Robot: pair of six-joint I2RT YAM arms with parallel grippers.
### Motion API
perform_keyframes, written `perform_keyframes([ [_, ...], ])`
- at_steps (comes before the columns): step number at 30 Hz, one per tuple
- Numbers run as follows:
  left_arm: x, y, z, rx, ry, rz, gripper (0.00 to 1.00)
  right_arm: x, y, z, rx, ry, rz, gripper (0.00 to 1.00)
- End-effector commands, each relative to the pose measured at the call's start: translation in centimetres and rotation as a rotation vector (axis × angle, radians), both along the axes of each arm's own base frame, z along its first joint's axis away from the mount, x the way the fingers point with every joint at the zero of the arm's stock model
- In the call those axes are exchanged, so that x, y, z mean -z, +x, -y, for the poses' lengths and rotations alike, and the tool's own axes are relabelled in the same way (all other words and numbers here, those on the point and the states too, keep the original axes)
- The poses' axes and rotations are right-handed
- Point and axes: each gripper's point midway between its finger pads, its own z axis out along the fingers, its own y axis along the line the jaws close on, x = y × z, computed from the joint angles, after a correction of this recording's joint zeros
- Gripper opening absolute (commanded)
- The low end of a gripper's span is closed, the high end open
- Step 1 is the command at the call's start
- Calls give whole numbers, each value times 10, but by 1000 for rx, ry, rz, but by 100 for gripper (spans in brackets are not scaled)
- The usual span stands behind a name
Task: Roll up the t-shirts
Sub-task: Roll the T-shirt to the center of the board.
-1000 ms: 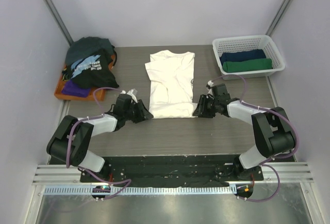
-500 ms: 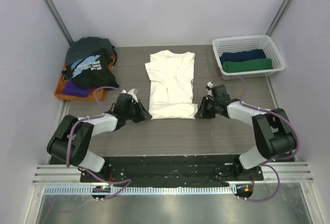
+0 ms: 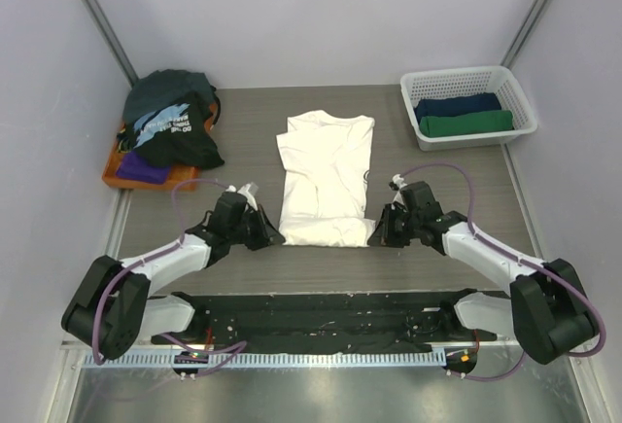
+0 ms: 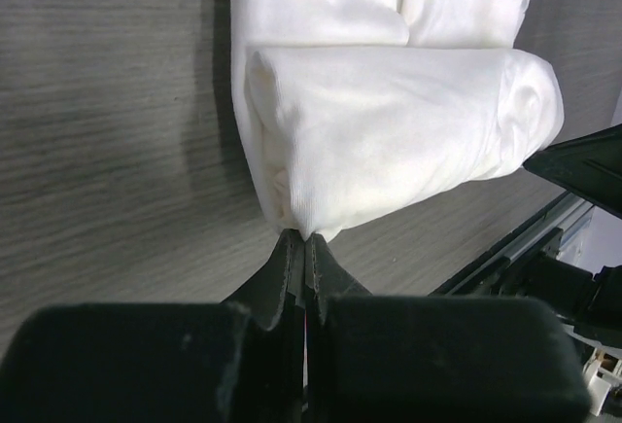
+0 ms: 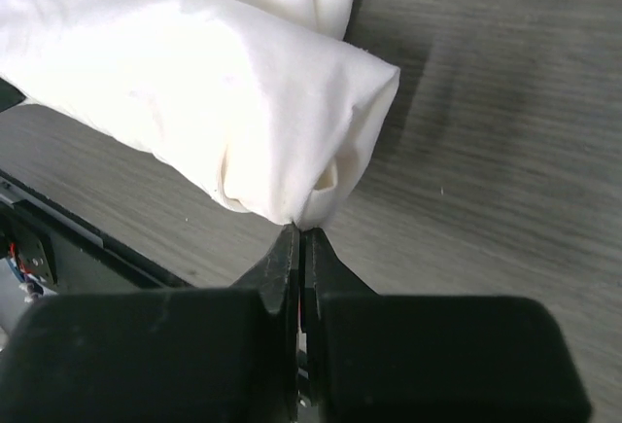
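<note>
a cream-white t-shirt [image 3: 326,175] of soft, matte cotton is laid lengthwise in the middle of the grey wood-grain table [image 3: 243,151], and its near hem is turned over into a plump, smooth-skinned roll. the left gripper [image 4: 303,239] is seen fully closed, its thin black fingers pressed flat together, with a puckered point of the roll's left corner pinched at the tips. the right gripper [image 5: 296,233] is closed the same way on the right corner. at the far left a crumpled black tee [image 3: 175,131] with pale-blue print is heaped over a purple tee [image 3: 141,166] on a flat orange tray [image 3: 115,178]. at the far right a navy tee [image 3: 457,105] and a green tee [image 3: 466,123], rolled into cylinders, are lodged side by side in a white plastic lattice basket [image 3: 452,75].
</note>
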Motion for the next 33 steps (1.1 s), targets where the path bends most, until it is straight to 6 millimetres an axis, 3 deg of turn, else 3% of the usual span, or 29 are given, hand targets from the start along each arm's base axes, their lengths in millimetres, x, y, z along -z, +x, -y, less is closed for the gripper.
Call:
perform_keyframes([
  [1,-9,-10,-2,-5,17,-71,0,-18,-2,-2,18,30,20,1],
  [5,-31,1,5,3,10,-71,0,-26,4,-5,3,36,14,1],
  [11,-41,16,6,-12,-19,-141,0,-33,22,-7,-1,72,-9,1],
  [15,-52,37,12,-17,-62,-151,1,-37,40,-6,14,98,-24,1],
  [22,-45,72,13,-35,-100,-210,0,-42,80,2,64,122,-29,1],
  [27,-35,99,9,-78,-139,-230,0,-29,105,6,98,117,-57,1],
  [33,-9,128,6,-105,-134,-273,1,-11,133,20,158,100,-79,1],
])
